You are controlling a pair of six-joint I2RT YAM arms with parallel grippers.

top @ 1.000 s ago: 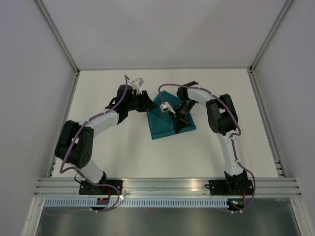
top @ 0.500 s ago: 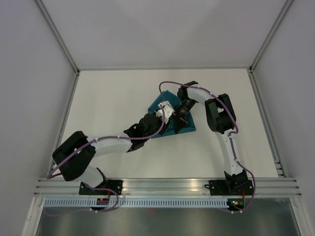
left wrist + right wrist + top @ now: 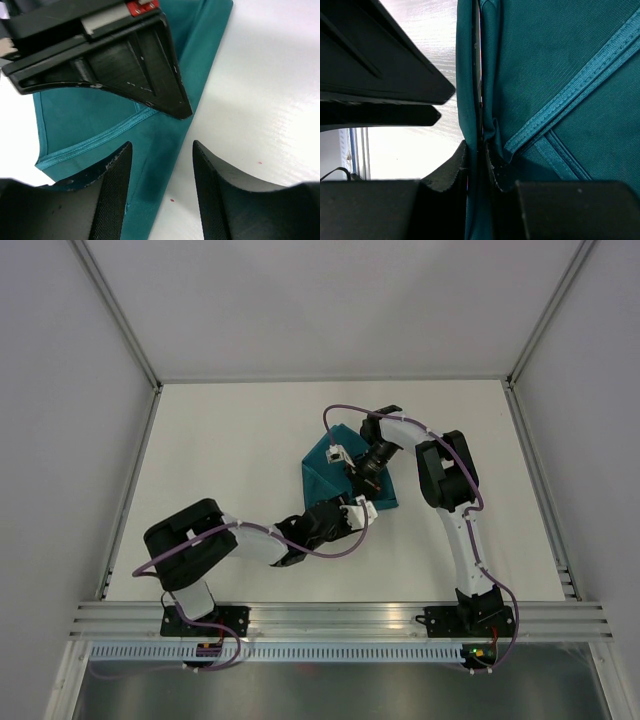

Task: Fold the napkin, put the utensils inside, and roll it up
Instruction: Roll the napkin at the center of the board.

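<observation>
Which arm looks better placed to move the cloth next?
Probably the right: the right fingers pinch a fold of the napkin, while the left fingers stand open over its edge, gripping nothing.

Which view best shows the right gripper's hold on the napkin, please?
Right wrist view: the right gripper pinches a napkin fold close up. The top view shows it small; the left wrist view only its outside.

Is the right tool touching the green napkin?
Touching. The right wrist view shows the right tool pinching a fold of the napkin.
</observation>
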